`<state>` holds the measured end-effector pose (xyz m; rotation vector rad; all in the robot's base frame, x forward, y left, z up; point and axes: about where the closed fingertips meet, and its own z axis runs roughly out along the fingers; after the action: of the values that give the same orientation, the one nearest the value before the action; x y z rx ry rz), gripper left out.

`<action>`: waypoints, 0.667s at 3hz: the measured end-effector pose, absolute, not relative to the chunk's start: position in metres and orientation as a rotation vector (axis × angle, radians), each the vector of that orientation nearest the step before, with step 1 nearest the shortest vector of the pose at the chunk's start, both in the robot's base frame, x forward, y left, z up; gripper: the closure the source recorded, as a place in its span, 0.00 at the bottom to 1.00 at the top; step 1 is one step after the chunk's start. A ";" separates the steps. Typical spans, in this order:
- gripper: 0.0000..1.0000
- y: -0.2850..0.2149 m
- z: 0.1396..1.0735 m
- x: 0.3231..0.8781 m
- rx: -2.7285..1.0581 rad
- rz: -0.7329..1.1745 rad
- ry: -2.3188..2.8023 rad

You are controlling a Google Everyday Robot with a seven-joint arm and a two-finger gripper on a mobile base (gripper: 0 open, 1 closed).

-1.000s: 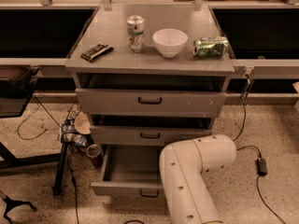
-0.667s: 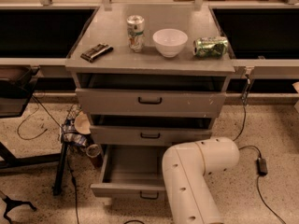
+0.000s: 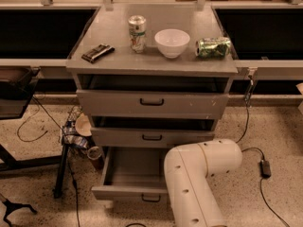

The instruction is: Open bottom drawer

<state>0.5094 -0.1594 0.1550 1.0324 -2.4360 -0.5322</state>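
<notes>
bottom drawer (image 3: 128, 193) open, gripper fingers hidden — behind white arm (image 3: 203, 174)

The claw is out of view, so nothing can be placed against it. On the grey worktop (image 3: 113, 32) an upright soda can (image 3: 137, 33) stands just beside a white bowl (image 3: 172, 42). A green can (image 3: 213, 47) lies on its side, and a dark flat packet (image 3: 97, 52) lies well apart from it. A black adapter (image 3: 265, 168) lies on the floor.
</notes>
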 end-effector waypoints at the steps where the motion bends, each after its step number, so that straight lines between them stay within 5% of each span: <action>1: 0.00 -0.152 0.154 0.500 1.128 -0.555 -2.398; 2: 0.00 -0.150 0.155 0.486 1.187 -0.566 -2.368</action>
<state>0.4856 -0.1497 0.1550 1.1866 -2.3676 -0.5659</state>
